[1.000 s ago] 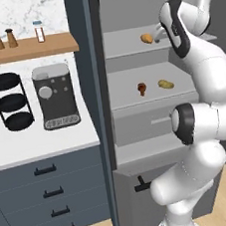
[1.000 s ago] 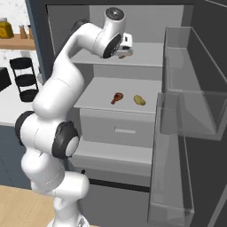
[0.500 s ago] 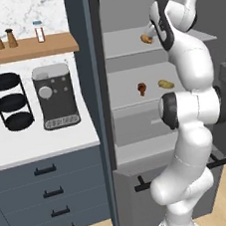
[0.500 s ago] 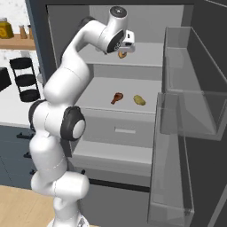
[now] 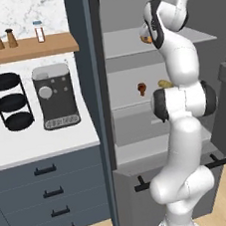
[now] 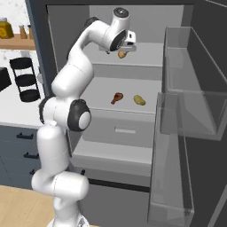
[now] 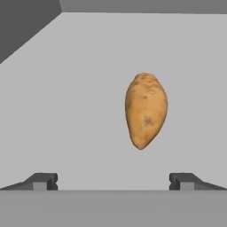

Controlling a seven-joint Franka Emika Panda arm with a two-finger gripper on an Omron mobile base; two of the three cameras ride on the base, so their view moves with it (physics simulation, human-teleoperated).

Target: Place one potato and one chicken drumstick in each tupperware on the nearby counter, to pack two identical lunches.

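Observation:
An orange-tan potato lies on the fridge's upper shelf, ahead of my gripper and slightly right of centre. The jaws stand open with nothing between them. From the right base view the gripper hovers just above that potato. One shelf lower lie a chicken drumstick and a second, duller potato, also seen as drumstick and potato. The white counter lies left of the fridge. The tupperware is out of view.
The fridge door with clear bins hangs open on the right. A grey fridge drawer sits under the lower shelf. On the counter stand a coffee machine and a black tiered rack, under a wooden shelf with bottles.
The arm's lower links have swung in from a bend to the right to stand upright. The hand has stayed by the upper shelf's potato, still open.

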